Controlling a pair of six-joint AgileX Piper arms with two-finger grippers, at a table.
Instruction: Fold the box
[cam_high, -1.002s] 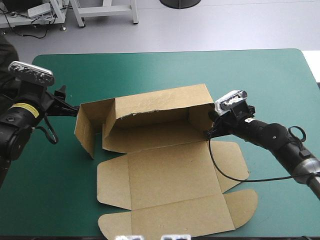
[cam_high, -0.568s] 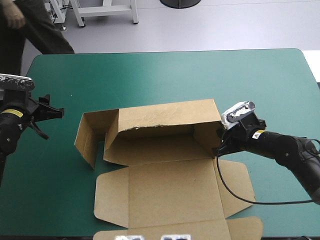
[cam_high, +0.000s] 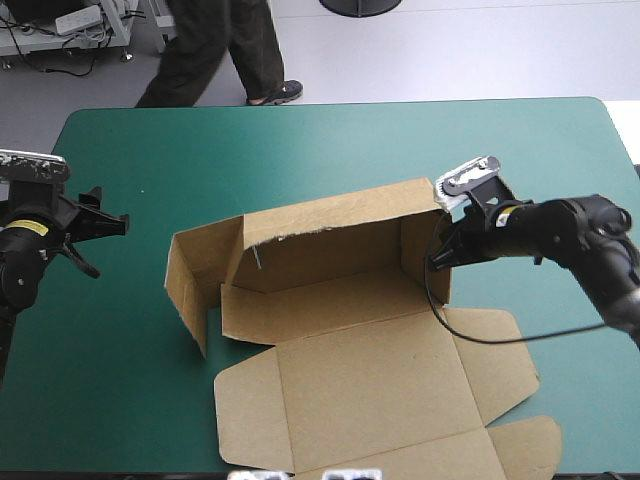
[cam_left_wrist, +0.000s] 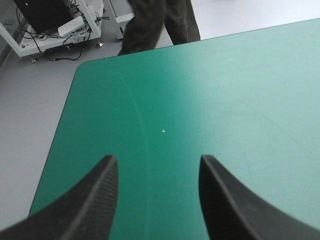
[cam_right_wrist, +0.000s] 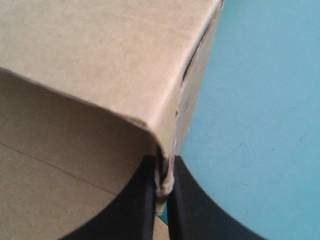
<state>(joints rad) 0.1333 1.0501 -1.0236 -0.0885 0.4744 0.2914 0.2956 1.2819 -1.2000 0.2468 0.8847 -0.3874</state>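
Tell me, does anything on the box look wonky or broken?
Yes. The box has its left end wall splayed outward, untucked, and the corner pinched in the right pincer looks frayed.

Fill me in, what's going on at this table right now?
The right hand is shut on the right end wall of the brown box, pinching the board at its corner. The back wall and both end walls stand raised; the lid lies flat toward the table's near edge. The left hand is open and holds nothing, over the teal-green table, left of the box and apart from it.
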